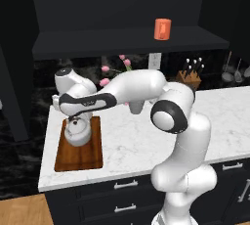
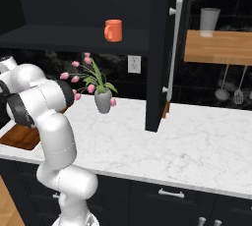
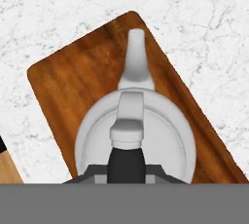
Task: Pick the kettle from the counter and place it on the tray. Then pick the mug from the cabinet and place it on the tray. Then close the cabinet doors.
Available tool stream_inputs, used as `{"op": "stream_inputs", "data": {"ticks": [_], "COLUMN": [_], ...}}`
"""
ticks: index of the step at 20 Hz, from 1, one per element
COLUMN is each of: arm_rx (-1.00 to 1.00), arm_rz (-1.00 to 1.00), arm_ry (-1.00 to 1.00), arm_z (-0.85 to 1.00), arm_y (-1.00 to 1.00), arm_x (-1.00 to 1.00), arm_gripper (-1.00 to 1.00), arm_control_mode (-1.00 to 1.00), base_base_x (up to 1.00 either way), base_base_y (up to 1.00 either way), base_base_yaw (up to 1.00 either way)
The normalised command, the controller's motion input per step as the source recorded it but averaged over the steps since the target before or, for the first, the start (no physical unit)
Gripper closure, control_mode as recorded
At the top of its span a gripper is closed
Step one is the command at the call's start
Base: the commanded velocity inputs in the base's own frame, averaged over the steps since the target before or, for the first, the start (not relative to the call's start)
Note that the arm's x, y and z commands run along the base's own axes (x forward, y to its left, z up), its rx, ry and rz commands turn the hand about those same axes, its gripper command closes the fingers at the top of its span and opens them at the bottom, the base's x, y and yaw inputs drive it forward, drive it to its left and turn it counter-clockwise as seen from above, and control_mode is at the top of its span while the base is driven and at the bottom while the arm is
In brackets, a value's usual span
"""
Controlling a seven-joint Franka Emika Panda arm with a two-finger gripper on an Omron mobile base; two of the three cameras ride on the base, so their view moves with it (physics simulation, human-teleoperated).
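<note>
Hovering low over the tray (image 1: 93,158), the hand (image 1: 74,117) sits directly above the kettle (image 1: 78,133), its jaws pinched together on the dark arched handle (image 3: 125,162) at the kettle's top. From the hand view the kettle is seen straight down: round lid centred beneath the hand, spout (image 3: 136,57) running away from the fingers at an angle to the long axis of the tray, so kettle and board are not lined up lengthwise. The kettle's body lies within the tray's outline, toward the far end in the left base view, with bare wood in front of it and a narrow margin on each side. Whether its base rests on the wood or hangs just clear cannot be told. Judgement: first placement is at or near its end; what remains there is a release and a straight lift off the handle. The relation that governs the next leg is up and to the robot's right: the mug (image 1: 162,29) stands upright on the cabinet (image 1: 127,40) shelf, well apart from the hand, higher than it and across the desk (image 1: 146,136). In the right base view the mug's handle (image 2: 119,31) points away from the open cabinet door (image 2: 165,53), which hangs edge-on over the desk beside the flower vase (image 2: 102,101).
</note>
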Motion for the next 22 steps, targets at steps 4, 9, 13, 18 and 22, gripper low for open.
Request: {"op": "stream_inputs", "data": {"ticks": [4,9,13,18,22], "arm_rx": [0.00,0.00,-0.01,0.00,0.00], "arm_rz": [0.00,0.00,0.00,0.00,0.00], "arm_ry": [0.00,0.00,0.00,0.00,-0.01], "arm_z": [-0.20,-0.22,-0.30,-0.33,-0.16], "arm_y": [0.06,0.01,-0.01,-0.06,-0.04], "arm_x": [0.16,0.07,0.01,0.00,0.00], "arm_gripper": [1.00,1.00,1.00,-1.00,-1.00], "arm_control_mode": [-1.00,-1.00,-1.00,-1.00,-1.00], "base_base_x": [0.00,0.00,0.00,0.00,0.00], "base_base_y": [0.00,0.00,0.00,0.00,0.00], "base_base_yaw": [0.00,0.00,0.00,0.00,0.00]}}
